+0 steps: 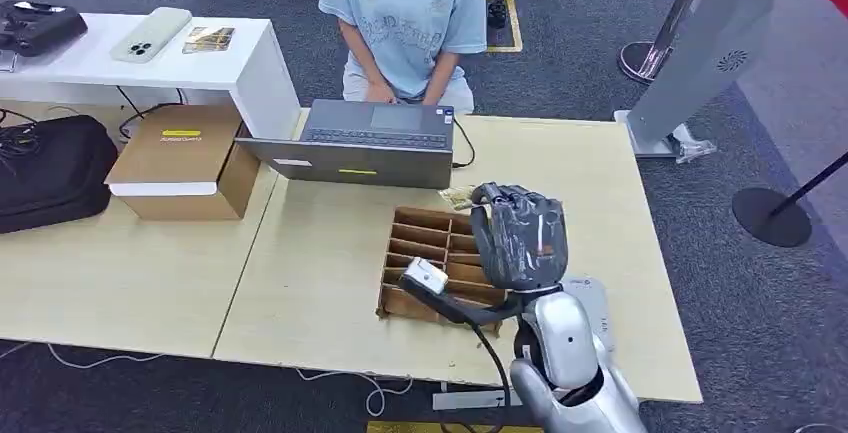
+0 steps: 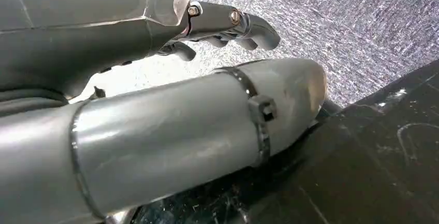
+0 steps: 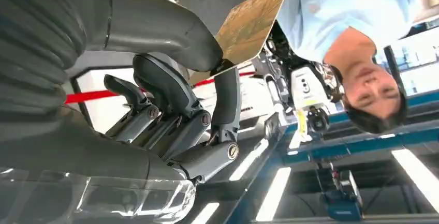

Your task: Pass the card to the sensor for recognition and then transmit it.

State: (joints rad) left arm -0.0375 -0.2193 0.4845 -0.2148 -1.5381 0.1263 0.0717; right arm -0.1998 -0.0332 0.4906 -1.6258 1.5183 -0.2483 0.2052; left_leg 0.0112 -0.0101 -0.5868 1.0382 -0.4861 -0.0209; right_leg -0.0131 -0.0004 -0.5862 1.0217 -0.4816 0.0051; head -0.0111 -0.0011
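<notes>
While the right hand (image 1: 520, 236) is raised above the wooden divider tray (image 1: 415, 253) in head view, back of hand toward cam, its fingers are curled in; a tan edge of the card (image 1: 458, 197) peeks out just beside the fingertips, over the tray's far rim. Tray sits on the light wood table (image 1: 310, 253), near side of the grey laptop (image 1: 372, 143). Person in a pale blue shirt (image 1: 405, 13) sits behind the laptop. Cardboard box (image 1: 180, 161) and black bag (image 1: 50, 168) at table's left; white desk (image 1: 130, 53) w/ a phone (image 1: 150, 33) beyond.

L wrist view: left hand (image 2: 228, 25) hangs over grey carpet (image 2: 352, 22), fingers bent loosely, nothing in them, thumb apart from the rest.

R wrist view: right hand (image 3: 176, 94) pinches the card (image 3: 253, 19) btw thumb and one finger (image 3: 228, 97); card is tan w/ printed pattern, flat face to cam, tilted. Other fingers bent, not touching card. Person's shirt (image 3: 336, 12) behind card.
</notes>
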